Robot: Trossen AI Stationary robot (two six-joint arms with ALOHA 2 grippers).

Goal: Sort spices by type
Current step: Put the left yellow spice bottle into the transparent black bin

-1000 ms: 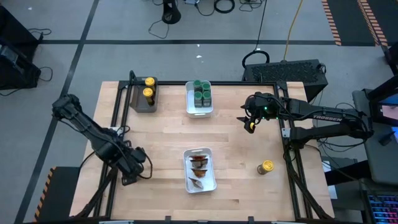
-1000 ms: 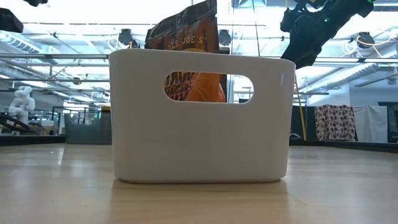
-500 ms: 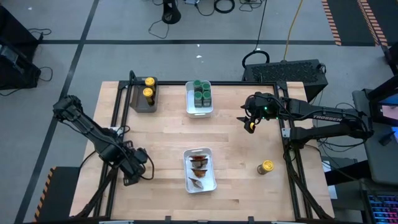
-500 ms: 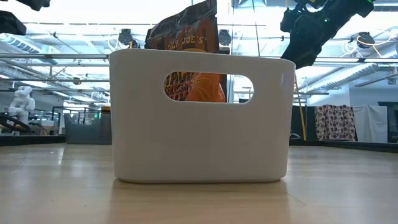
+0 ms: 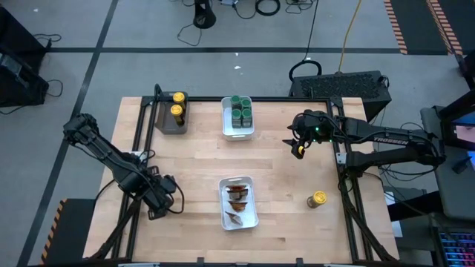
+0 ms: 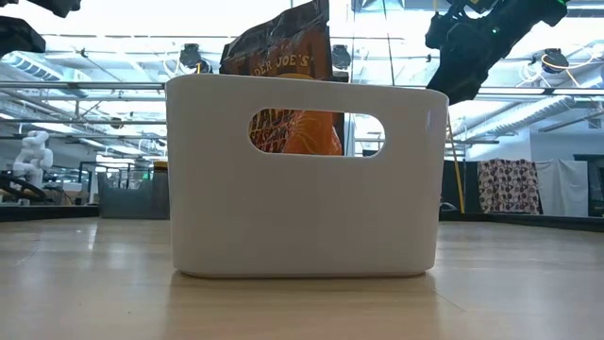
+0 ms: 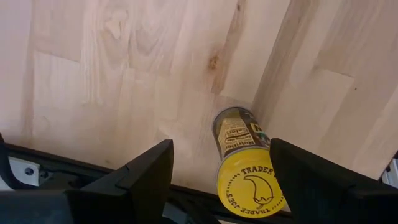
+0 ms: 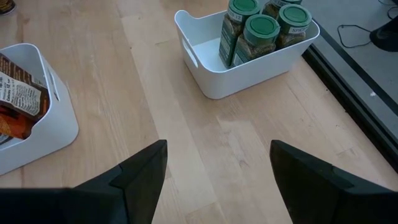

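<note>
Your left gripper (image 7: 217, 180) hovers open above a yellow-lidded jar (image 7: 245, 168) at the near-left table edge, not clamped. Right gripper (image 8: 217, 180) hangs open, empty, above bare wood betw. the green-jar bin (image 8: 249, 62) and packet bin (image 5: 238, 202). Another yellow jar (image 5: 318, 199) stands alone near-right; two sit in the grey tray (image 5: 169, 121).

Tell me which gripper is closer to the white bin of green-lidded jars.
Right. The right gripper hangs open just off the side of the white bin holding the green-lidded jars; the left gripper, open, sits across the table near the opposite edge.
</note>
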